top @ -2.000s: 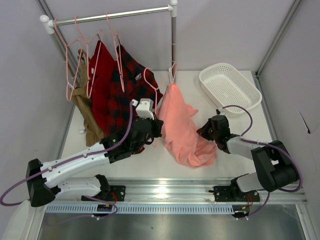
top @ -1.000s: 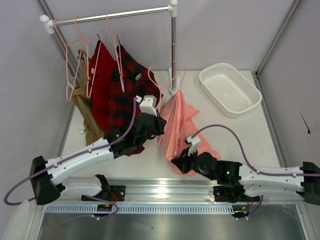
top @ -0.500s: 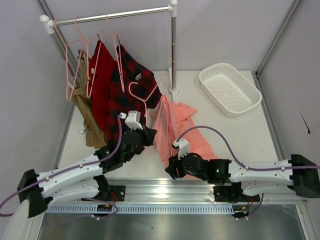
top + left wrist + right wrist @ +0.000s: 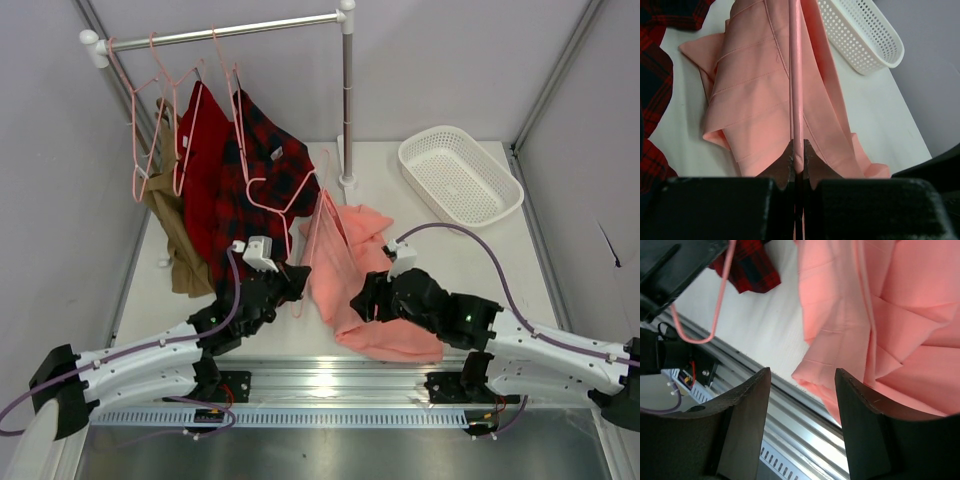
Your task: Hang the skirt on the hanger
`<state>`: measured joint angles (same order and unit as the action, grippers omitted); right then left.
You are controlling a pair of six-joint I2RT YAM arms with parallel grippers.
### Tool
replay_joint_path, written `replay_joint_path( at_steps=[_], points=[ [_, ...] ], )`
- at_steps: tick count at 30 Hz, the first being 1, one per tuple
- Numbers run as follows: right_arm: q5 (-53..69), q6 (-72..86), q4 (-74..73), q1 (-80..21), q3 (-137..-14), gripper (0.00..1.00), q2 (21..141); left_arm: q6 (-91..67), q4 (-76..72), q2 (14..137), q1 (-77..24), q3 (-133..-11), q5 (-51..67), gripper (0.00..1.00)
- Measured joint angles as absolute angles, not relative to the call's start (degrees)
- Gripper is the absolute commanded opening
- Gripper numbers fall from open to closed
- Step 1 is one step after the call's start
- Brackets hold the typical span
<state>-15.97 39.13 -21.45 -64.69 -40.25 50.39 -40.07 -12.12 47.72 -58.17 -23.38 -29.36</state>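
Top external: skirt (image 4: 352, 272) on white table (image 4: 385, 175), grey walls (image 4: 450, 60)

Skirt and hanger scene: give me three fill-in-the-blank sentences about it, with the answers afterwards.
The left pincer is ____ on the hanger. The right pincer stands ____ over the skirt, holding nothing. The white basket sits on the robot's ____ side of the table.
Answers: shut, open, right.

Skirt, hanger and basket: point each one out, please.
skirt (image 4: 370, 240), top external view, middle of the cloth
hanger (image 4: 796, 75), left wrist view, middle of its straight wire
basket (image 4: 460, 180), top external view, its bare floor
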Motion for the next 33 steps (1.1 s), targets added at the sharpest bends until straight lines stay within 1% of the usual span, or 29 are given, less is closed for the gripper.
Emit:
replay_joint_path(
  at_steps=[11, 19, 33],
  points=[
    [-14.57, 40.53, -24.12, -59.09, -40.25, 0.57, 56.42, -38.41, -12.75, 45.93, -58.37, -22.81, -29.34, 0.00],
    [-11.79, 37.89, -20.05, -59.22, -39.42, 0.56, 58.13, -37.47, -12.73, 45.69, -58.37, -22.81, -29.34, 0.00],
    [-15.62, 34.46, -23.53, -59.81, -39.44, 0.58, 59.20, -37.01, -12.73, 45.69, -58.37, -22.81, -29.34, 0.00]
  ],
)
